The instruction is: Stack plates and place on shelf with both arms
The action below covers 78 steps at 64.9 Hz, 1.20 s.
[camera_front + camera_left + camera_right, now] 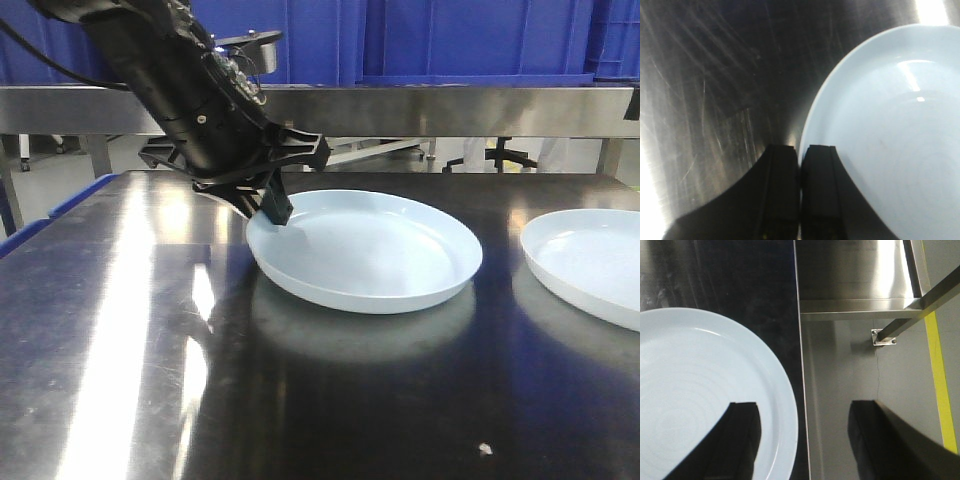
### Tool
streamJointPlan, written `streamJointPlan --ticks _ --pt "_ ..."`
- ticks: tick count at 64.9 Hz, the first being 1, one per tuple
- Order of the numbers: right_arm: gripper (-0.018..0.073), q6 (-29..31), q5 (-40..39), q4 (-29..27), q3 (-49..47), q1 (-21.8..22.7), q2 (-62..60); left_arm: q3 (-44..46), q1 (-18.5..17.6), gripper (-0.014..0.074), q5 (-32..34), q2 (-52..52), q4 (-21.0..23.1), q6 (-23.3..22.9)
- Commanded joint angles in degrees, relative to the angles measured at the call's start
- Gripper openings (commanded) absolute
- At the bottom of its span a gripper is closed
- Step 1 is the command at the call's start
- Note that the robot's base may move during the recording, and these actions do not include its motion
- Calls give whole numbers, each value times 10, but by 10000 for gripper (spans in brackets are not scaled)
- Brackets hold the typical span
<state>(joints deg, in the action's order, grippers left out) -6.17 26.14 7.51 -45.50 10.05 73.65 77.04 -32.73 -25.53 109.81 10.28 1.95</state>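
The left end effector [800,157] seems clamped on the thin rim of one plate [890,140] on the table [150,350], the right end effector [805,405] spread apart above the second plate [700,390], so the glossy rim may slip if lifted.

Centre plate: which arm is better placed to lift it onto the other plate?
Left. The left gripper is shut on the rim of the centre plate, so it could likely lift now. The right gripper is open above the edge of the other plate, holding nothing.
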Motion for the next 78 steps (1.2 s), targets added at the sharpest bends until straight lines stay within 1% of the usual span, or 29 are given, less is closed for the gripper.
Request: streamJointPlan --ticks 1,7,11,13,19,22,25,39,44,46,49,52,53,54,58,63,68,72,78 --pt "498 5 -29 4 -21 4 -13 19 -4 100 30 -29 16 -3" --pt "498 5 -28 4 -21 4 -13 19 -4 157 31 -29 18 -3" --pt "498 5 -28 4 -21 4 -13 19 -4 230 32 -29 18 -3" --pt "498 5 -28 4 -21 4 -13 19 -4 286 32 -29 18 -3" --pt "498 5 -28 4 -21 4 -13 19 -4 415 32 -29 18 -3" --pt "498 5 -28 4 -21 4 -13 19 -4 461 29 -29 18 -3" --pt "498 5 -28 4 -21 4 -13 19 -4 484 27 -29 18 -3" --pt "498 5 -26 4 -21 4 -13 21 -4 472 19 -43 18 -3" --pt "498 5 -26 4 -21 4 -13 29 -3 428 17 -57 17 -3" --pt "498 5 -26 4 -21 4 -13 33 -3 388 17 -65 16 -3" --pt "498 5 -26 4 -21 4 -13 39 -3 293 15 -75 12 -3" --pt "498 5 -26 4 -21 4 -13 45 -3 162 14 -91 4 -3" --pt "498 5 -26 4 -21 4 -13 48 -3 90 14 -96 0 -3" --pt "498 5 -26 4 -21 4 -13 50 -3 59 14 -101 -2 -3" --pt "498 5 -26 4 -21 4 -13 55 -3 117 20 -123 -15 -3" --pt "498 5 -26 4 -21 4 -13 59 4 92 21 -153 -17 -3" --pt "498 5 -26 4 -21 4 -13 59 15 93 23 -186 -17 -12" --pt "498 5 -27 2 -21 4 -13 55 29 93 23 -214 -17 -23" --pt "498 5 -27 -3 -21 4 -13 36 50 94 30 -259 -17 -23"
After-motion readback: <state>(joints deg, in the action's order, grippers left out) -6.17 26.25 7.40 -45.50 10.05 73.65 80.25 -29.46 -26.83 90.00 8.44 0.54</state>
